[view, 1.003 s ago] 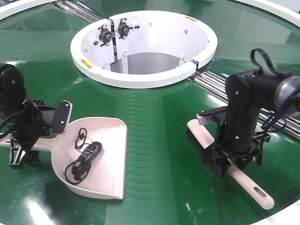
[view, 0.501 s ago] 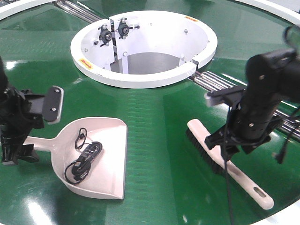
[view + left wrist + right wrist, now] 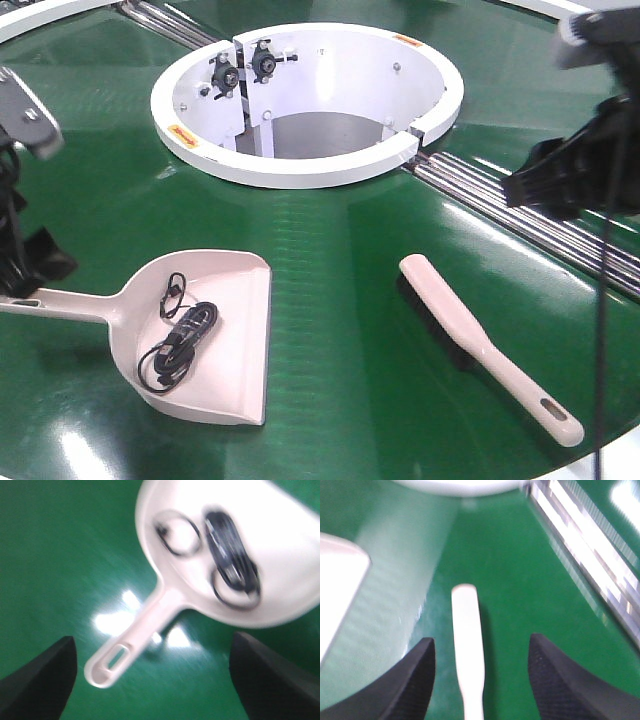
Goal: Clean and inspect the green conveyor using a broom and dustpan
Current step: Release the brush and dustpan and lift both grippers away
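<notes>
The dustpan [image 3: 225, 345] lies flat on the green conveyor [image 3: 330, 250] at front left, with black coiled cords [image 3: 178, 345] inside it. The broom [image 3: 480, 345] lies on the belt at front right, bristles down. My left gripper [image 3: 152, 645] is open and hangs well above the slotted end of the dustpan handle [image 3: 117, 657], touching nothing. My right gripper [image 3: 481, 639] is open and high above the broom [image 3: 466, 630], which shows between its fingers far below. In the front view the left arm [image 3: 30, 265] is at the left edge and the right arm [image 3: 570, 180] at the upper right.
The white central ring housing [image 3: 300, 165] stands at the back centre with black fittings [image 3: 240, 70] inside. Silver rollers [image 3: 520, 215] run diagonally from the ring toward the right. The belt's white outer edge [image 3: 600, 460] shows at the front right corner.
Both arms have risen off the belt and drawn outward, the left toward the left edge, the right toward the upper right. Dustpan and broom lie where they were.
</notes>
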You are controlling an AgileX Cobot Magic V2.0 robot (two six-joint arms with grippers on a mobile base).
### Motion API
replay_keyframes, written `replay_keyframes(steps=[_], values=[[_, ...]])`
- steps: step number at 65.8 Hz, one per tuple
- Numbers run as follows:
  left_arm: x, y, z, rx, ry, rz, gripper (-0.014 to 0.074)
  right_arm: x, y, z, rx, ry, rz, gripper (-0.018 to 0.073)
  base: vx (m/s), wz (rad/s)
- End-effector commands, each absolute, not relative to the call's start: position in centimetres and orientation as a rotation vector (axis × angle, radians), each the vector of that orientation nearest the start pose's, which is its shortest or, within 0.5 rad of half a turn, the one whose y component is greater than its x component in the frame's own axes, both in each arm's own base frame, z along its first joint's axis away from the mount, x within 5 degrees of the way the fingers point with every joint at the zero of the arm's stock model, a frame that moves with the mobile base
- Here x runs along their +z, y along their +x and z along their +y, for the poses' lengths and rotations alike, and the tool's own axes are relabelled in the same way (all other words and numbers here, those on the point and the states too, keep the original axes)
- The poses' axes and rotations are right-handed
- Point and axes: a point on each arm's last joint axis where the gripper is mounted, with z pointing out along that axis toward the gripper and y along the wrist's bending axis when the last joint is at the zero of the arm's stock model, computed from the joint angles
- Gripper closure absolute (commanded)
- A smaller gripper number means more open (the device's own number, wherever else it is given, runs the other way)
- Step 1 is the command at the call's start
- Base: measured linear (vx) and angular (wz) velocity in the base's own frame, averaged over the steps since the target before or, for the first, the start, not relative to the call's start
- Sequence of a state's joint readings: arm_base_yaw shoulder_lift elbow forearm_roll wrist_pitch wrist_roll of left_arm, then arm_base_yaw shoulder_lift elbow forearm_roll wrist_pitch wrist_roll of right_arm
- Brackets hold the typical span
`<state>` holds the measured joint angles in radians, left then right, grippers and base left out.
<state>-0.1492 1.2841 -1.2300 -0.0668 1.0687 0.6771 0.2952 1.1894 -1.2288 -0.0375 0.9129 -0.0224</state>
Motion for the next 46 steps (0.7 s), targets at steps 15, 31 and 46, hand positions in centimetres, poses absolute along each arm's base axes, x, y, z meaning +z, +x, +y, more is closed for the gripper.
replay_keyframes(steps=[15,31,46], values=[[42.0,19.3,-3.6,0.023,0.493,1.988,0.0052,39.9,16.4,4.5,0.082,-0.344,1.875,0.0149,0.00,0.00],[39.1,12.9,-2.4,-0.030,0.296,1.712,0.0106,36.0,10.8,3.0,0.107,-0.322,1.667,0.0149,0.00,0.00],[31.6,9.0,-1.5,-0.019,0.253,1.585,0.0129,30.8,7.7,2.2,0.121,-0.313,1.527,0.0149,0.00,0.00]])
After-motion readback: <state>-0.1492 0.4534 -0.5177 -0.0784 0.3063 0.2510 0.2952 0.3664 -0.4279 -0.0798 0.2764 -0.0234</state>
